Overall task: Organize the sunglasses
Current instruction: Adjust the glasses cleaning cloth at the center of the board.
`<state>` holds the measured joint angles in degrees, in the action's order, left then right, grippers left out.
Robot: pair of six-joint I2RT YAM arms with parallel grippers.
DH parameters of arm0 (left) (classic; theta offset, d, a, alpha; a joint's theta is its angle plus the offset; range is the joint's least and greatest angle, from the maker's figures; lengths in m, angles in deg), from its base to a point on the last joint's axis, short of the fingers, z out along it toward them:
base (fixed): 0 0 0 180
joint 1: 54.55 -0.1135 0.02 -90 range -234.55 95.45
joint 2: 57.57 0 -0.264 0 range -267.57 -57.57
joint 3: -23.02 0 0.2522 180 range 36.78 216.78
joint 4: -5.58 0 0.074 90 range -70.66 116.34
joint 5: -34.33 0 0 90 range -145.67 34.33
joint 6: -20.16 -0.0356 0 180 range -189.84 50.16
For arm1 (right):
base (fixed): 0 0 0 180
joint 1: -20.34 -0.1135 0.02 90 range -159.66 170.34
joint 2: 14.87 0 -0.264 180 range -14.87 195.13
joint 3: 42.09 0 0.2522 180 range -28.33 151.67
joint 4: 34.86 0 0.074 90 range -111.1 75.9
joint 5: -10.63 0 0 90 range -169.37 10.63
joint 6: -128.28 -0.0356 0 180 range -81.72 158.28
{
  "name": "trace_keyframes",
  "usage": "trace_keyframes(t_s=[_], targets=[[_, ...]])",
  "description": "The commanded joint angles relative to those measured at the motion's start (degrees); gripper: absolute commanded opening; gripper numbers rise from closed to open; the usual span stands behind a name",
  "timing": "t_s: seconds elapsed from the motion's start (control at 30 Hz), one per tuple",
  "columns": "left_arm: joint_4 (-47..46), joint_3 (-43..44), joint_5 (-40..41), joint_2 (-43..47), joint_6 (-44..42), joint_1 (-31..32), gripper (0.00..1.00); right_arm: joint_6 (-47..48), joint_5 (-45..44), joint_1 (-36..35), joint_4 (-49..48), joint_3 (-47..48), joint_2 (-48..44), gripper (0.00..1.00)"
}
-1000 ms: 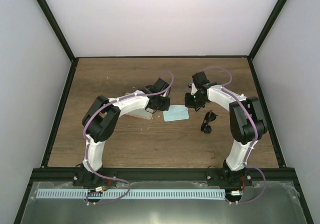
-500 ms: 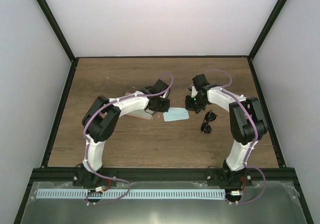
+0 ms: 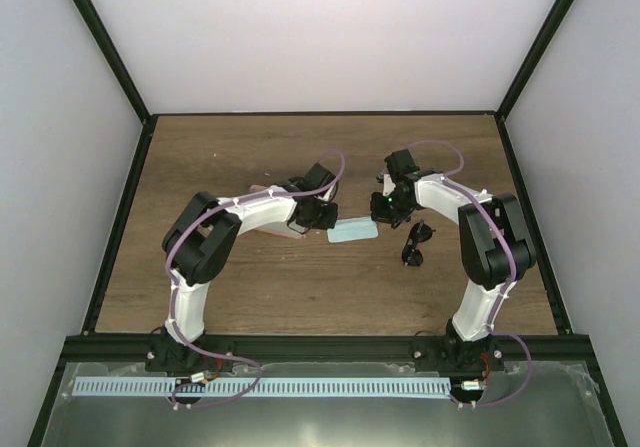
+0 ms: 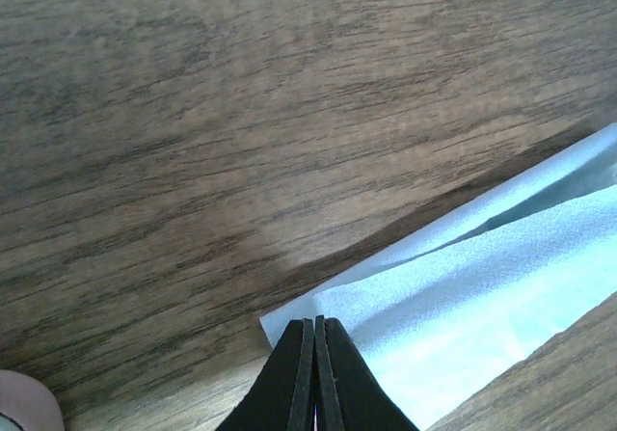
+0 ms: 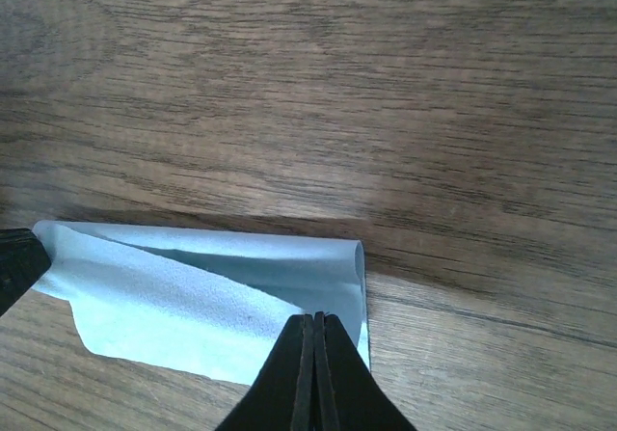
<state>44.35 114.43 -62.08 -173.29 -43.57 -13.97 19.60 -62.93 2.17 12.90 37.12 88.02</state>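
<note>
The left tool (image 4: 315,323) and the right tool (image 5: 310,320) each pinch, jaws closed, opposite corners of the blue cloth (image 3: 352,231). The sunglasses (image 3: 415,242) lie just right of it on the surface (image 3: 250,287).

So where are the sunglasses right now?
In the top view, the sunglasses lie on the table, right of centre, just right of the blue cloth.

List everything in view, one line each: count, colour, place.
sunglasses: one pair, black, on the table right of the cloth.
cloth: one, light blue, mid-table, partly folded.
case: one, pink, left of the cloth, mostly hidden under the left arm.
table: one, brown wood, under everything.
left arm: one, white and black, jaws shut on the cloth's left corner.
right arm: one, white and black, jaws shut on the cloth's right edge.
</note>
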Motion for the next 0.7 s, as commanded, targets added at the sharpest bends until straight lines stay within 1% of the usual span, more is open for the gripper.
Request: trace_keyframes(t_s=[0.0, 0.4, 0.67], targets=[[-0.9, -0.6, -0.5, 2.1, 0.5, 0.3, 0.04, 0.3, 0.7, 0.5, -0.3, -0.4, -1.1, 0.01], [-0.5, 0.1, -2.5, 1.2, -0.4, 0.8, 0.04, 0.4, 0.8, 0.5, -0.4, -0.1, -0.2, 0.01], [-0.1, -0.8, -2.5, 1.6, -0.7, 1.2, 0.04, 0.5, 0.5, 0.4, -0.1, -0.2, -0.5, 0.01]])
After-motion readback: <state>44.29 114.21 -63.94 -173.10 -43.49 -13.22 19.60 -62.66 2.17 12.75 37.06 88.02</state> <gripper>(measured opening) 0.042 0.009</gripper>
